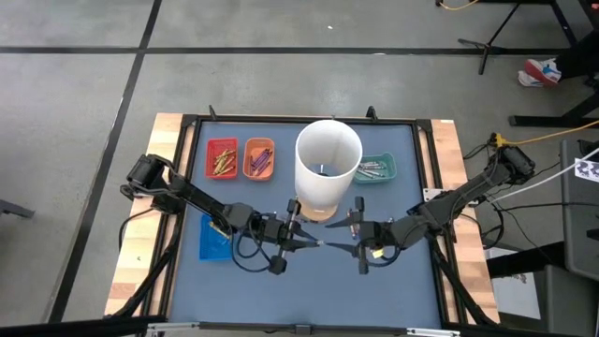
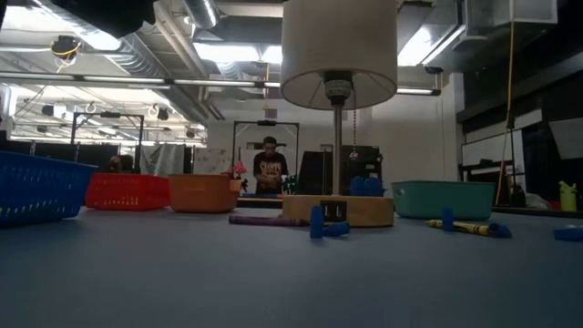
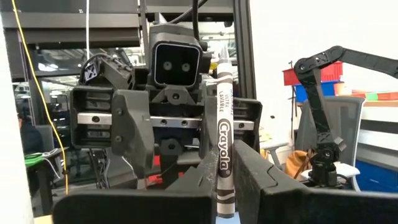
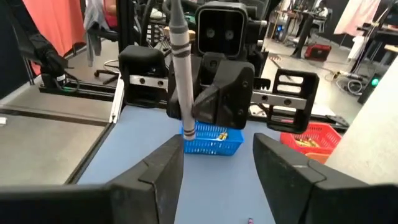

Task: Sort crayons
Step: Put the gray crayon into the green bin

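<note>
One camera hangs above me, looking straight down on the whole bench (image 1: 309, 281) and both my arms. Another sits at bench height, looking level across it into the room. My two wrist cameras face each other closely: each looks past its own fingers at the other arm, and both share the grey crayon (image 3: 224, 137) standing upright between them.

A tall white lamp (image 1: 328, 173) on a wooden base stands mid-tabletop, with red (image 1: 222, 158) and orange trays (image 1: 258, 158) left of it, a teal tray (image 1: 376, 168) right, and a blue basket (image 1: 215, 239) nearer front-left.
</note>
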Controlling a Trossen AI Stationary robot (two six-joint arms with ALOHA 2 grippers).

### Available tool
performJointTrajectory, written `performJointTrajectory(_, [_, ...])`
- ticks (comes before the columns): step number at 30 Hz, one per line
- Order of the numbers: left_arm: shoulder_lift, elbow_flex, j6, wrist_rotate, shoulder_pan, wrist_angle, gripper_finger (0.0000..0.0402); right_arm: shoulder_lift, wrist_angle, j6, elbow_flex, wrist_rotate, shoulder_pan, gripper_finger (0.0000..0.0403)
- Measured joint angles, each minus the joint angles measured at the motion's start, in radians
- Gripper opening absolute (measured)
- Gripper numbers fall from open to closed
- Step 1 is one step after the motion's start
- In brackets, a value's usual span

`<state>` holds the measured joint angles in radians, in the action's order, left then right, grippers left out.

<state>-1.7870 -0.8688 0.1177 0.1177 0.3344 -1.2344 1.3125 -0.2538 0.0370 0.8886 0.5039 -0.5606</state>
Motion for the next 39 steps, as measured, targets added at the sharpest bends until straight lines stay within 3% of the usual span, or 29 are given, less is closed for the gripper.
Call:
performJointTrajectory(8, [0.0, 0.0, 0.0, 0.0, 0.0, -0.003, 0.0014, 0.0, -0.089, 0.053, 0.0, -0.007, 0.0, 0.0191])
performJointTrajectory(18, [0.0, 0.0, -0.003, 0.008, -0.003, -0.002, 0.0014, 0.072, -0.28, 0.059, 0.0, -0.149, 0.04, 0.0191])
performJointTrajectory(26, [0.0, 0.0, -0.003, 0.008, -0.002, 0.009, 0.0014, 0.089, -0.285, 0.08, 0.0, -0.154, 0.044, 0.0188])
performJointTrajectory(39, [0.0, 0.0, -0.002, 0.03, -0.003, 0.015, 0.0014, 0.089, -0.283, 0.08, 0.0, -0.157, 0.044, 0.0094])
